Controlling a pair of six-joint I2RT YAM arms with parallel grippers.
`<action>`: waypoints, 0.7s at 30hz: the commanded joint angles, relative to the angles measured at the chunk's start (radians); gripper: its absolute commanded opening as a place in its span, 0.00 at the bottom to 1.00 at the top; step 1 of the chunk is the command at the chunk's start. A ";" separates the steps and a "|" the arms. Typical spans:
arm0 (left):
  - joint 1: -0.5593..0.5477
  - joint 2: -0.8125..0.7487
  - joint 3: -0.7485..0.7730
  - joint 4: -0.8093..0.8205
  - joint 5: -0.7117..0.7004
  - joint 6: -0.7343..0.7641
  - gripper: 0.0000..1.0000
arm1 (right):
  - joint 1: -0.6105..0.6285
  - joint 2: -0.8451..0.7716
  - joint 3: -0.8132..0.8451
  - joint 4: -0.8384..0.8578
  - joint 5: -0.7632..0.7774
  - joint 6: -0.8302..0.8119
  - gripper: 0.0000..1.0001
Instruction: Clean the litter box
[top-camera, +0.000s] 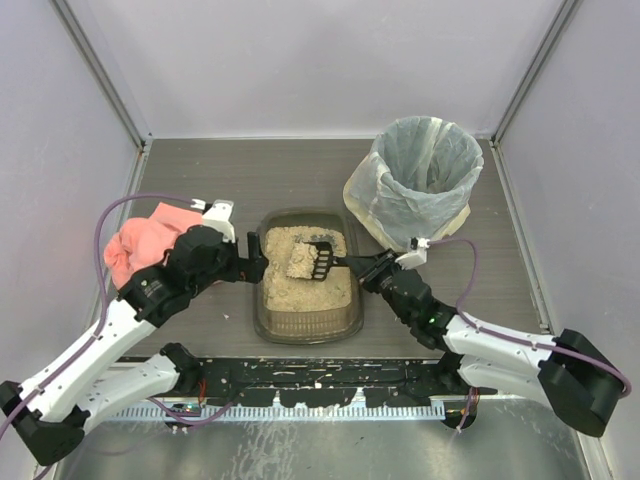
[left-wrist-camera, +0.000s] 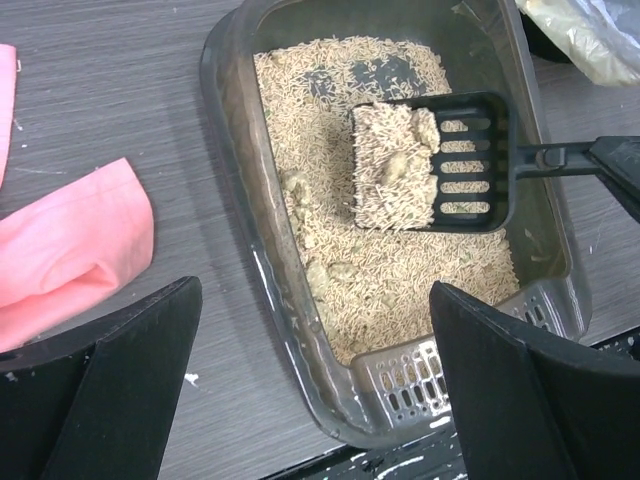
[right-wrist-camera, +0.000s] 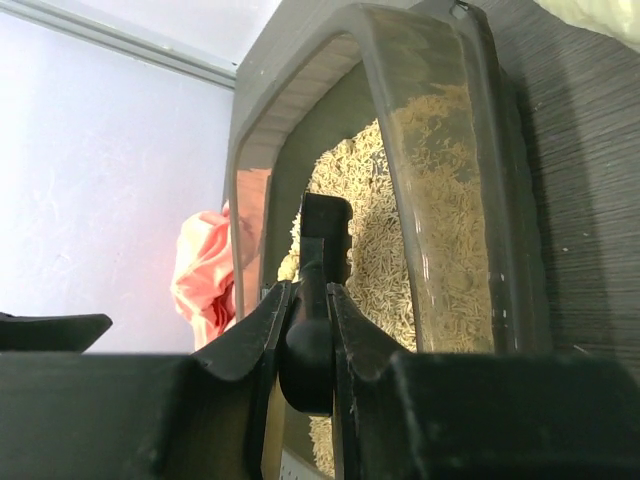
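Observation:
The litter box (top-camera: 306, 328) is a dark translucent tray of tan granules at the table's middle; it also shows in the left wrist view (left-wrist-camera: 232, 150) and the right wrist view (right-wrist-camera: 420, 40). My right gripper (top-camera: 372, 268) (right-wrist-camera: 308, 292) is shut on the handle of a black slotted scoop (top-camera: 316, 262) (left-wrist-camera: 472, 160) (right-wrist-camera: 326, 222). The scoop is held over the litter and carries a heap of granules with pale clumps (left-wrist-camera: 394, 165). My left gripper (top-camera: 255, 268) (left-wrist-camera: 312, 292) is open at the box's left wall, its fingers spread in the air.
A round bin lined with a pale translucent bag (top-camera: 425, 175) (left-wrist-camera: 590, 30) stands at the back right, beyond the box. A crumpled pink cloth (top-camera: 145, 245) (left-wrist-camera: 70, 250) (right-wrist-camera: 205, 275) lies left of the box. Grey walls enclose the table.

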 joint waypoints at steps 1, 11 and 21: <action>0.005 -0.046 0.055 -0.073 -0.016 0.030 0.98 | -0.014 -0.082 -0.033 0.121 -0.015 0.078 0.01; 0.004 -0.159 0.050 -0.179 -0.013 0.081 0.98 | -0.032 -0.156 -0.127 0.160 -0.011 0.171 0.01; -0.002 -0.115 0.043 -0.223 0.006 0.071 0.98 | -0.030 -0.086 -0.135 0.261 -0.039 0.165 0.01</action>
